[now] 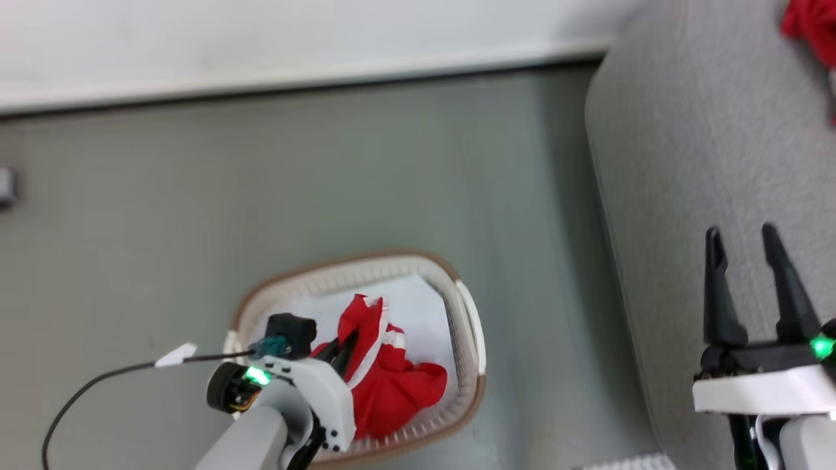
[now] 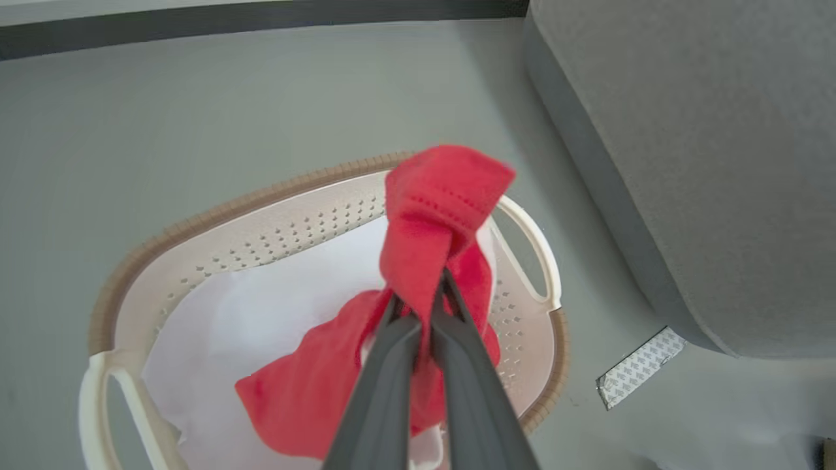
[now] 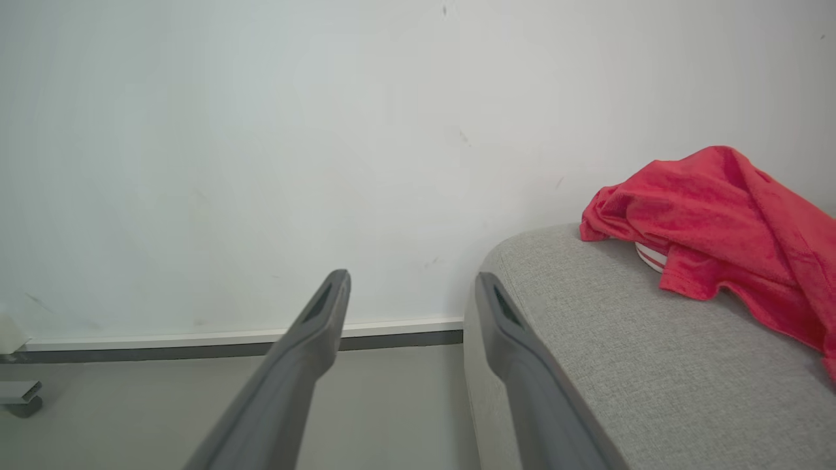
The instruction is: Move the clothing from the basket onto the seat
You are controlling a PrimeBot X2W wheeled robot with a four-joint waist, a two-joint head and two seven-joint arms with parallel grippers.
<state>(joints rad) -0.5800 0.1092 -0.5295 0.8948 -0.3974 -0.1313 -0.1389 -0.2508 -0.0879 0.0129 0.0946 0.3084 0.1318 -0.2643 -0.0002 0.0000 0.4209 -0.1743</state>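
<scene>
Left gripper (image 2: pixel 421 297): over the basket (image 1: pixel 467 313), fingers nearly together, clamped on a fold of red clothing (image 2: pixel 444 196).
Clothing: fold bunched above the fingertips; remainder, with white stripe, trailing down onto the basket's white bottom.
Basket: on grey floor (image 1: pixel 326 170), near the seat (image 1: pixel 705 130), not touching it.
Right gripper (image 1: pixel 741 230): over the seat's edge, fingers spread wide, nothing between them.
Second garment (image 3: pixel 718 209): red, crumpled, lying on the seat, well apart from the right gripper.
Patterned strip (image 2: pixel 640 375): flat on floor, beside seat base.
Wall (image 3: pixel 261 130): white, dark skirting with a pale top edge, behind basket and seat.
</scene>
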